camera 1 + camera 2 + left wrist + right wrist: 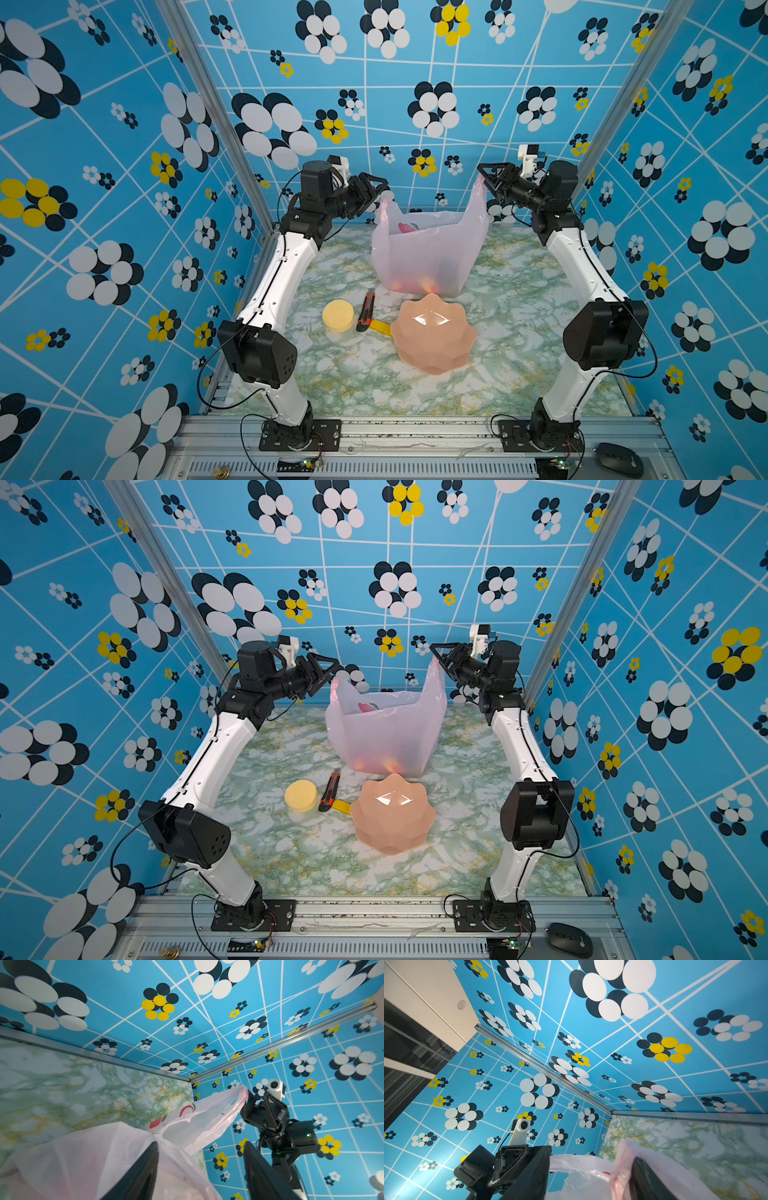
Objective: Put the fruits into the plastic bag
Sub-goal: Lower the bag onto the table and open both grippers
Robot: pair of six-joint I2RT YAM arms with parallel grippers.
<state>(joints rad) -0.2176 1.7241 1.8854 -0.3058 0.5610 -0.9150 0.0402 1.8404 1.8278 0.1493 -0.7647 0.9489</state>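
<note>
Reaching in from either side at the far end of the marble-patterned table (519, 332), both grippers sit beside the bag's two handles. The left gripper (383, 190) has its jaws spread apart, and the left handle's plastic lies loose against its fingers (143, 1172); nothing is pinched. The right gripper (486, 183) is also spread wide, and the right handle is draped over one finger (645, 1184) rather than clamped.

Between them the plastic bag (428, 253) stands on the table at far centre with its mouth up. Its long opening runs left to right from one gripper to the other, so each arm is equally near its own handle. The fruits (432, 286) show as a red-orange glow low in the bag, on its near side. Any withdrawal would probably need to go outward, clear of the handles.

Red and green printed marks (187, 1109) sit on the bag; no letters can be read.
</note>
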